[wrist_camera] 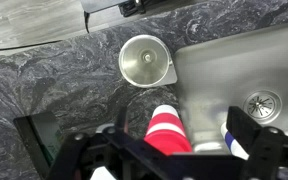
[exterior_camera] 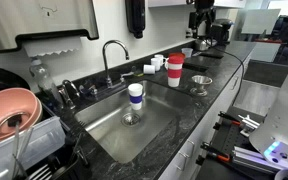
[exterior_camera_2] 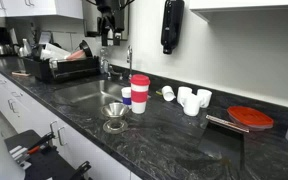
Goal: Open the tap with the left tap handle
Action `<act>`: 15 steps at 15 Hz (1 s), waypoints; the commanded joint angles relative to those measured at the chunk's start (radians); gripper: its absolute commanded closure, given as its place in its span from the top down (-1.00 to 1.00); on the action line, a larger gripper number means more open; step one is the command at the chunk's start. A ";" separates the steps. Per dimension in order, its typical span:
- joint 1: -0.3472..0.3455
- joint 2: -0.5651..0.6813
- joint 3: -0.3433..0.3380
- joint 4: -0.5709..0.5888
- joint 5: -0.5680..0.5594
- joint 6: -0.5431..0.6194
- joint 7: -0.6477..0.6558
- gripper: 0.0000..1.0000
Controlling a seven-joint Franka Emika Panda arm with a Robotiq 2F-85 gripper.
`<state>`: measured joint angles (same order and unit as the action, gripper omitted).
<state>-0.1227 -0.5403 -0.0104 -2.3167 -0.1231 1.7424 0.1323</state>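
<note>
Hovering above the worktop point(exterior_camera: 209, 105) beside the sink point(exterior_camera: 104, 128), the end effector point(exterior_camera: 201, 30) gapes wide and empty, well apart from the tap point(exterior_camera: 112, 55) behind the sink, with a striped cup point(exterior_camera: 174, 70) and a metal funnel point(exterior_camera: 201, 83) underneath it.

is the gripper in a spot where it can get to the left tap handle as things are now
Probably yes. The gripper hangs open and empty, high above the counter, and nothing seems to stand between it and the left tap handle. The tap's arched spout may crowd the approach.
</note>
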 commanded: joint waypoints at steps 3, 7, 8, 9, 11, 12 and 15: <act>0.009 0.000 -0.008 0.003 -0.004 -0.003 0.003 1.00; 0.009 0.000 -0.008 0.003 -0.004 -0.003 0.003 1.00; 0.009 0.000 -0.008 0.003 -0.004 -0.003 0.003 1.00; 0.009 0.000 -0.008 0.003 -0.004 -0.003 0.003 1.00; 0.009 0.000 -0.008 0.003 -0.004 -0.003 0.003 1.00; 0.010 0.001 -0.008 0.005 -0.001 -0.008 0.002 1.00; 0.031 0.003 0.003 0.009 -0.009 0.006 -0.024 1.00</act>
<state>-0.1147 -0.5414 -0.0100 -2.3166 -0.1232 1.7429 0.1303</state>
